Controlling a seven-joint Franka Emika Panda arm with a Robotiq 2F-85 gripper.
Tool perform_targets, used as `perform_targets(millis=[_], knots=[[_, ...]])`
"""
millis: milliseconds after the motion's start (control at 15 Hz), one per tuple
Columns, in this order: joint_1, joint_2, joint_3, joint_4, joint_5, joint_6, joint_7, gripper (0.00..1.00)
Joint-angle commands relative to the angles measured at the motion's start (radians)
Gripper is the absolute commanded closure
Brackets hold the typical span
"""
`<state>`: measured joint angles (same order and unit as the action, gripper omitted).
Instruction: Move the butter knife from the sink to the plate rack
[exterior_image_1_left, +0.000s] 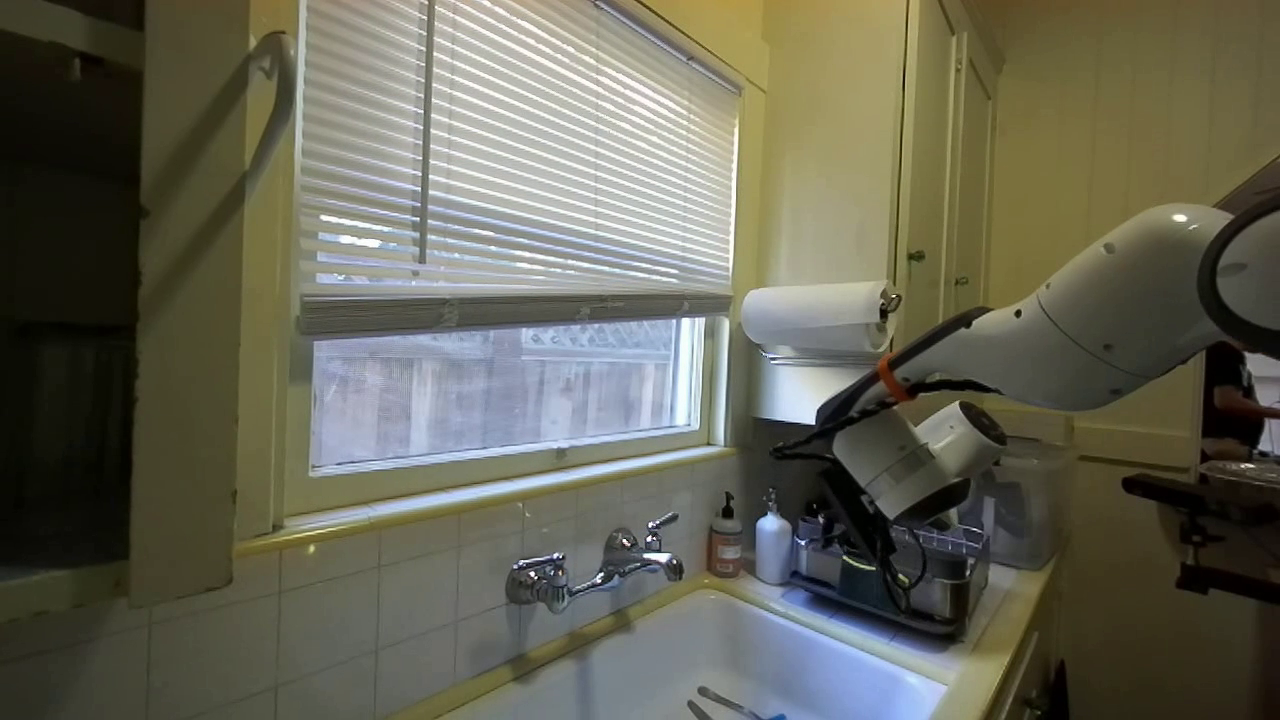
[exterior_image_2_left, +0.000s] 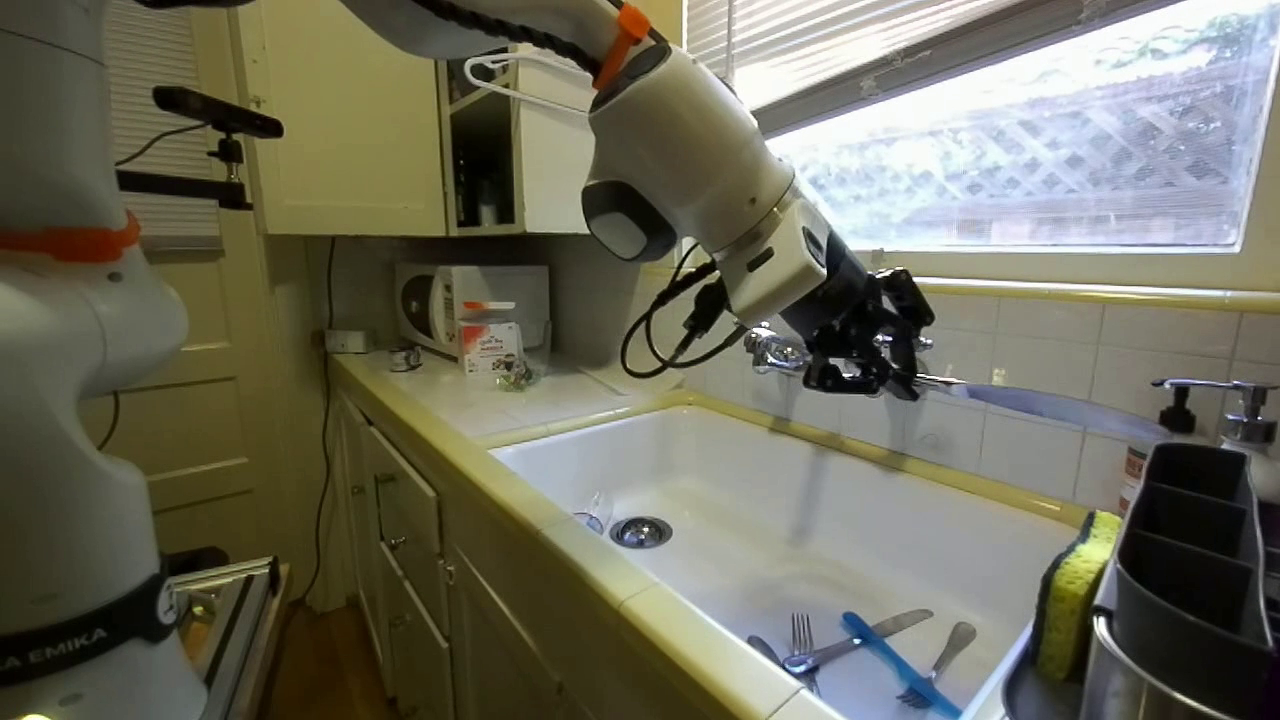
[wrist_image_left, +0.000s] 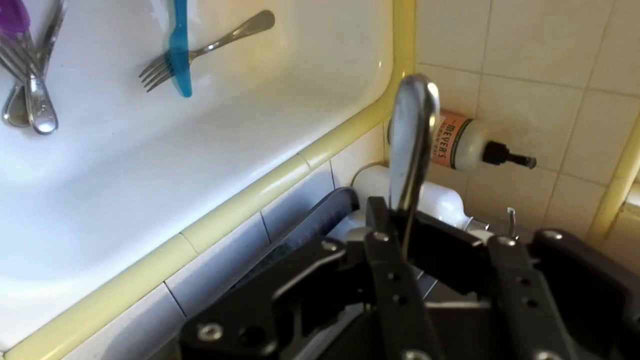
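End effector (wrist_image_left: 401, 223) clamps the butter knife (wrist_image_left: 411, 145) while 2 pump bottles (exterior_image_1_left: 773, 548) stand beside the plate rack (exterior_image_1_left: 935, 626).

Cream-white rectangular sink (exterior_image_2_left: 850, 530): open room above its middle.
Chrome two-handled tap (exterior_image_1_left: 618, 563): juts from the white-tiled wall (exterior_image_1_left: 415, 590).
White pump bottle (exterior_image_1_left: 773, 550) and orange-labelled pump bottle (exterior_image_1_left: 726, 550): stand between that wall and the low dark wire dish rack (exterior_image_1_left: 935, 625).
Silver metal butter knife (wrist_image_left: 412, 135): sticks out past the fingers (wrist_image_left: 440, 250).

White arm (exterior_image_2_left: 690, 150), black screw-studded fingers (wrist_image_left: 445, 250)
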<state>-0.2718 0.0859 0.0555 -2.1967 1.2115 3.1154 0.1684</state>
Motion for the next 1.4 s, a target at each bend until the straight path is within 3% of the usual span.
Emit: perform_targets(millis=[0, 200, 400, 467, 533, 800, 1200, 1267, 1333], knots=[[-0.002, -0.008, -0.033, 0.036, -0.051, -0.006, 0.229, 0.98], [0.000, -0.042, -0.051, 0.064, -0.061, -0.012, 0.394, 0.98], [-0.020, -0.060, -0.062, 0.132, 0.000, -0.091, 0.461, 0.98], [0.027, -0.069, -0.120, 0.160, 0.038, -0.128, 0.458, 0.98], [-0.022, -0.081, -0.078, 0.182, 0.085, -0.159, 0.439, 0.98], [-0.032, -0.097, -0.101, 0.243, 0.339, -0.299, 0.337, 0.98], [-0.058, -0.088, -0.142, 0.190, 0.650, -0.495, 0.277, 0.98], [-0.016, -0.090, -0.193, 0.187, 0.673, -0.501, 0.266, 0.98], [-0.014, -0.091, -0.203, 0.183, 0.699, -0.507, 0.242, 0.98]])
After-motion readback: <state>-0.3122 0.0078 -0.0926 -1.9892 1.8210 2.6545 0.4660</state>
